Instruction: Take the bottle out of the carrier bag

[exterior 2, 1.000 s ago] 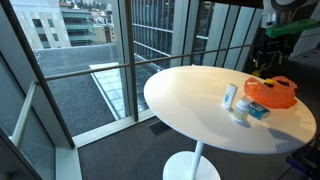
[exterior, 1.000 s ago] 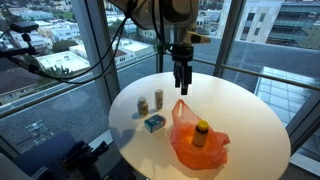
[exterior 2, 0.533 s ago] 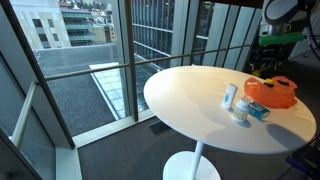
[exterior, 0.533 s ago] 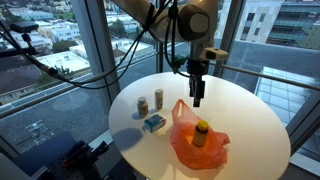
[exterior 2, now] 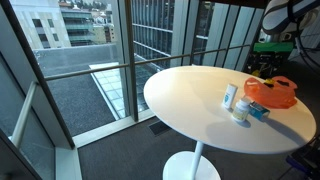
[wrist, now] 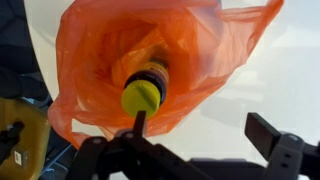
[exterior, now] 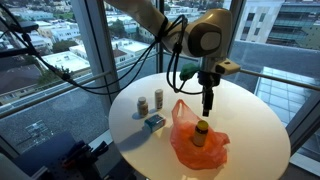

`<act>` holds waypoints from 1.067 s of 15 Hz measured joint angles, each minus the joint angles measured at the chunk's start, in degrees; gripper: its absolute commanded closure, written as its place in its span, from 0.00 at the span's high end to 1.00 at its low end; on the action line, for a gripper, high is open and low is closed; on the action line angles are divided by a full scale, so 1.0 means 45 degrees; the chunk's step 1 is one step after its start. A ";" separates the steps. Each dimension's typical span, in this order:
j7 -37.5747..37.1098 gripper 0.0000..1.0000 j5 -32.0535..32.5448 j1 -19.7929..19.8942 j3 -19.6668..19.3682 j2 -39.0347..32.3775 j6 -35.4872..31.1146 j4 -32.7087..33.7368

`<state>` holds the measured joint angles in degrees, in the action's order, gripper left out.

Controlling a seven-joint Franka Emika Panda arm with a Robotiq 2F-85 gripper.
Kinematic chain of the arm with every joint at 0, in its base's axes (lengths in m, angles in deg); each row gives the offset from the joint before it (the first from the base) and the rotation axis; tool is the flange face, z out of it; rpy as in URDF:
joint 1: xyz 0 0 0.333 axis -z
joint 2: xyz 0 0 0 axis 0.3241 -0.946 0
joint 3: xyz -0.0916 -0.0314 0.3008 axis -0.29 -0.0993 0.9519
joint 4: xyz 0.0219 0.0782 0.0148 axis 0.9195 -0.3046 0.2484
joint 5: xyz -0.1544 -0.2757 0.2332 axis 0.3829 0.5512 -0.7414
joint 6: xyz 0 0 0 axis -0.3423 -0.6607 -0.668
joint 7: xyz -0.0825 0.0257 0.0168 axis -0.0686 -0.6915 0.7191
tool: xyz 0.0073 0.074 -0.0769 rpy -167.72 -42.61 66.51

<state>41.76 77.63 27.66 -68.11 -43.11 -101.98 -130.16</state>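
An orange carrier bag (exterior: 193, 146) lies open on the round white table (exterior: 250, 115). A bottle (exterior: 201, 132) with a yellow cap stands upright inside it. My gripper (exterior: 208, 106) hangs just above the bag's far side, a little above the bottle and not touching it. In the wrist view the yellow cap (wrist: 142, 96) shows through the bag's mouth (wrist: 100, 50). My gripper (wrist: 205, 135) is open and empty, with one finger (wrist: 138, 124) beside the cap and the other over bare table. The bag also shows in an exterior view (exterior 2: 272, 93).
Two small containers (exterior: 141, 104) (exterior: 158, 98) and a blue box (exterior: 153, 122) stand on the table beside the bag; the box also shows in an exterior view (exterior 2: 258, 112). Tall windows and a railing surround the table. The table edge lies close in front of the bag.
My gripper has moved across the table from behind the bag to a spot over the bag's far side and has come lower. The bag and bottle have not moved.
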 measured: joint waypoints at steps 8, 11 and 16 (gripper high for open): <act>-0.0927 1.00 0.0000 -0.0022 -0.0173 -0.0017 -0.0680 -0.0669; -0.1102 1.00 0.0000 -0.0023 -0.0205 0.0065 -0.0683 -0.1035; -0.1183 1.00 0.0000 -0.0023 -0.0290 0.0333 -0.0684 -0.1490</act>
<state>36.44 77.63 27.56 -69.41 -41.61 -105.06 -136.86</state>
